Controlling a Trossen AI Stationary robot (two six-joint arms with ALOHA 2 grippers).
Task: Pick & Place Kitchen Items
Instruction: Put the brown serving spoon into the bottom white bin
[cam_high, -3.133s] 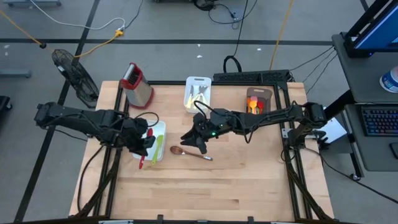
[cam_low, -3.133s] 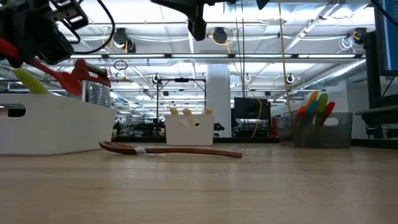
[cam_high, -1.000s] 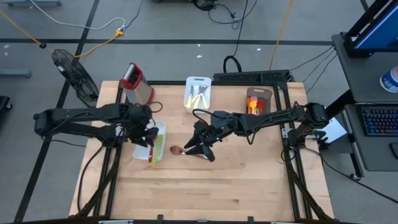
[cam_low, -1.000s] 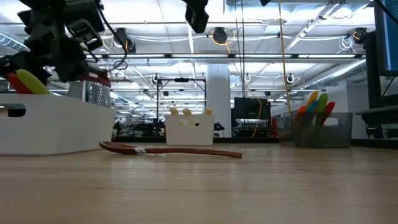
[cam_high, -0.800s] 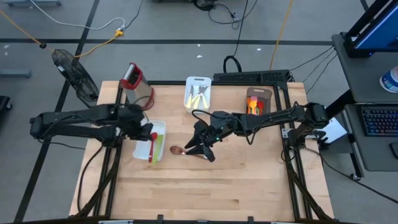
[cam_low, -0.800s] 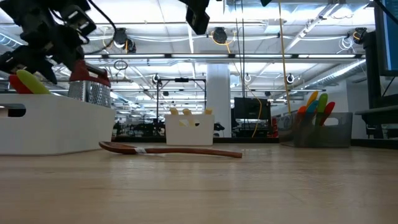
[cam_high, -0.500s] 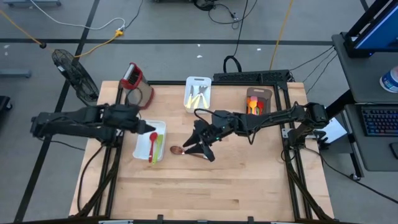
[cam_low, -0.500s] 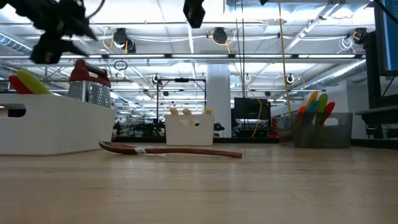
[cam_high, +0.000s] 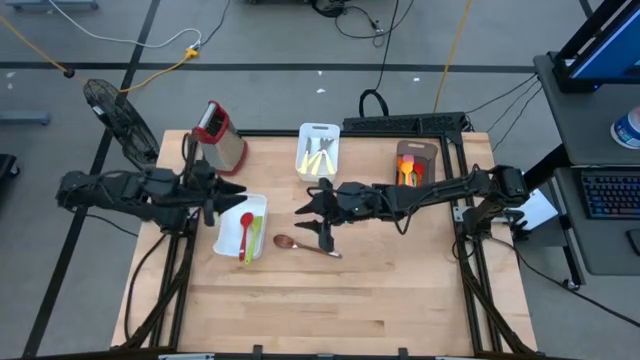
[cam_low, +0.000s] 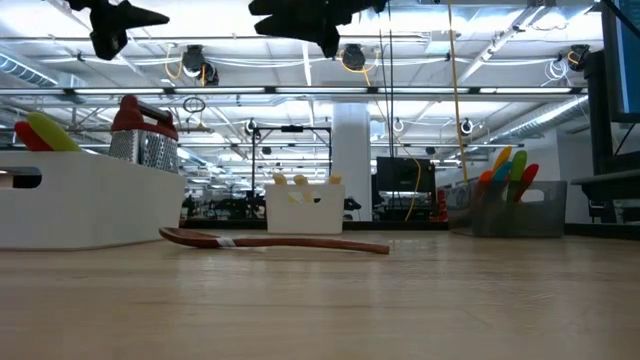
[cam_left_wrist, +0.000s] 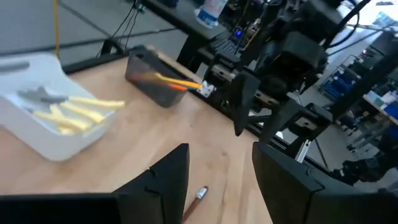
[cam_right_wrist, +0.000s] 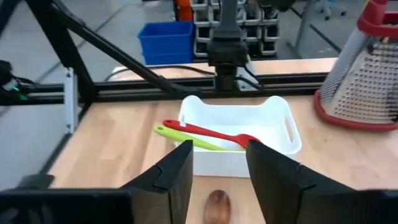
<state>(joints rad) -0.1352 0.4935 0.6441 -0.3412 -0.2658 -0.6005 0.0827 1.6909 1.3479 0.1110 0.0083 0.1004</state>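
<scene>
Your left gripper (cam_high: 208, 195) hovers parted and empty beside the white tray (cam_high: 259, 208) holding red spoon (cam_high: 244, 228) and green spatula (cam_high: 252, 240), while your right gripper (cam_high: 318, 222), also parted, hangs above the brown spoon (cam_high: 306, 246) on the table.

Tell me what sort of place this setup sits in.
Probably a robotics lab or workshop hall, not a kitchen: the wooden table sits in a metal frame on a bare floor with loose cables, and the low view shows long rows of ceiling lights over equipment racks.
</scene>
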